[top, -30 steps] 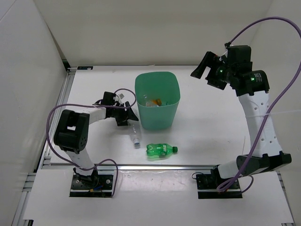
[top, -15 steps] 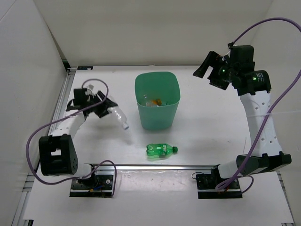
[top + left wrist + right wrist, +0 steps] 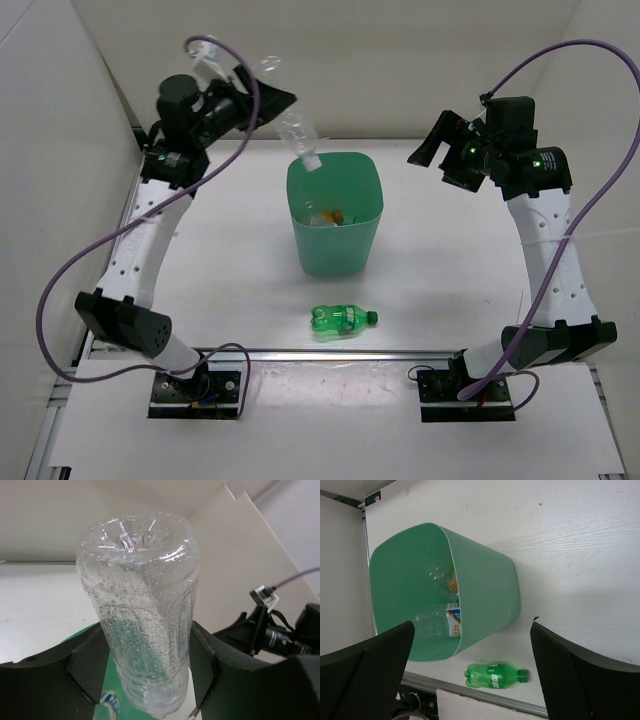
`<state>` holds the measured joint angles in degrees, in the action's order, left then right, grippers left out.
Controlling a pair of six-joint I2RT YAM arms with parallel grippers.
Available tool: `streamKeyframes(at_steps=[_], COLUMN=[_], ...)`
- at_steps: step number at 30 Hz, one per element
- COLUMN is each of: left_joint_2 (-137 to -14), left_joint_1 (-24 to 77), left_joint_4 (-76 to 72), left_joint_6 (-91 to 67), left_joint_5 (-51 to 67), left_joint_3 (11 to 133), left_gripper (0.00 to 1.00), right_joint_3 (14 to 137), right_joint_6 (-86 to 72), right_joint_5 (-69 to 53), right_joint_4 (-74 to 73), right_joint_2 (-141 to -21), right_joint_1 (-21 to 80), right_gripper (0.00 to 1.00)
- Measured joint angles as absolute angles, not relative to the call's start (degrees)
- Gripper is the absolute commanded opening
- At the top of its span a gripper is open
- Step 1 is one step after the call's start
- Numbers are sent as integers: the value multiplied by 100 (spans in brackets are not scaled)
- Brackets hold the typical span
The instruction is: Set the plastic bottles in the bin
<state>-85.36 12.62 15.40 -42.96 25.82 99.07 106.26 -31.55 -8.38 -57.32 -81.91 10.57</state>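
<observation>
The left claw (image 3: 272, 108) is clamped round a clear bottle (image 3: 297, 135); the right claw (image 3: 440, 150) stands spread wide and empty. Nearest, a green soda bottle (image 3: 340, 319) lies on the counter (image 3: 450, 270) just before the bin (image 3: 335, 255). Inside the bin are a blue-labelled bottle (image 3: 437, 620) and something orange (image 3: 452, 585). The held bottle hangs cap-down over the far rim, so the next move looks to be letting go.

Bright, even light; edges perhaps soft.

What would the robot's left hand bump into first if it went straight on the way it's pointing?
Probably the wall beyond the bin: the left hand holds a clear bottle cap-down just above the rim, though depth is unclear.
</observation>
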Motion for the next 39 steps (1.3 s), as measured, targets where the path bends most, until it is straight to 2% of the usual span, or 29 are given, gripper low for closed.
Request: streamKeyframes(at_steps=[2, 4, 5, 8, 12, 17, 20, 25, 28, 31, 35, 39], left_joint_2=[-8879, -9236, -9367, -9623, -9260, -7642, -6254, -5360, -5387, -5323, -4960, -4624], left_joint_1=[1706, 2123, 2270, 2552, 2532, 2220, 1664, 805, 615, 617, 624, 622], left_joint_4=[1466, 1466, 1514, 1800, 2182, 2401, 2591, 3249, 3669, 4198, 4724, 4812], left_joint_6=[-4132, -3946, -3876, -3651, -3339, -3306, -3461, -3527, -3520, -3542, -3479, -3306], left_joint_5=[2585, 2580, 2578, 2471, 1988, 600, -228, -709, -928, -1168, -1406, -1601], left_joint_3=[10287, 10453, 10453, 10254, 9461, 7961, 7035, 6595, 6281, 5684, 5290, 5288], left_gripper=[57, 68, 100, 100, 100, 100, 100, 100, 100, 100, 100, 100], right_joint_3=[10626, 10626, 10626, 10595, 10353, 9605, 8569, 7229, 7146, 7150, 6958, 6259], right_joint_6=[-3155, -3155, -3155, -3153, -3148, -3249, -3527, -3734, -3365, -2847, -2102, -1562], right_joint_5=[-845, -854, -854, -847, -786, -825, -1131, -1933, -2025, -1391, 311, 2217], right_joint_4=[-5730, -5730, -5730, -5730, -5723, -5699, -5507, -5269, -5140, -4993, -4775, -4595], right_joint_2=[-8191, -8191, -8191, -8178, -8062, -7693, -7227, -6431, -6331, -6267, -6224, -6663], right_joint_1=[1057, 1057, 1057, 1057, 1057, 1057, 945, 827, 1717, 3352, 5863, 7673], right_gripper=[100, 100, 100, 100, 100, 100, 100, 100, 100, 100, 100, 100])
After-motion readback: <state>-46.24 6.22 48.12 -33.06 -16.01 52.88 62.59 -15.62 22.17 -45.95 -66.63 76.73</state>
